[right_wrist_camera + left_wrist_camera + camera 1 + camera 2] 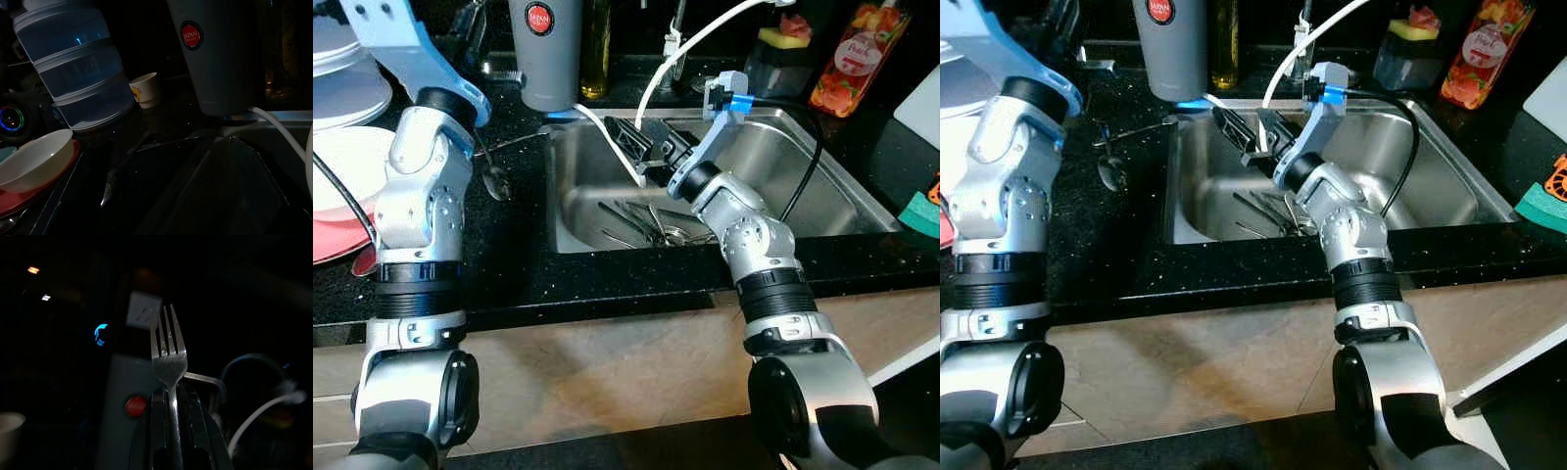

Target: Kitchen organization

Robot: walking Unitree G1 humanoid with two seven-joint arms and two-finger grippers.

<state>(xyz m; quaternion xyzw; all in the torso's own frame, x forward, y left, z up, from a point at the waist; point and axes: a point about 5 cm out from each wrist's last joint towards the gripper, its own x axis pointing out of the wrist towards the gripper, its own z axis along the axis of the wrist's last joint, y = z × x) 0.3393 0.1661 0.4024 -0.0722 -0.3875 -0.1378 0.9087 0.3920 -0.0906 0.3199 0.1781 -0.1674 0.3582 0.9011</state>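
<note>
one fork [168, 357] stands tines-up, clamped in the left gripper [171, 396] near the grey tumbler [545, 49]. several utensils [646, 223] lie in the sink [822, 176]. the right gripper [641, 142] hangs above them, fingers apart. one spoon [494, 179] rests on the black worktop [519, 264].

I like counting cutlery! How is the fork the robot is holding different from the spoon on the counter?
The fork stands upright, pinched between the left gripper fingers; the spoon lies flat on the black counter, with another thin utensil across its handle. The fork ends in prongs; the spoon ends in a rounded bowl. The fork is lifted in the air; the spoon rests beside the sink. Both are shiny metal.
</note>
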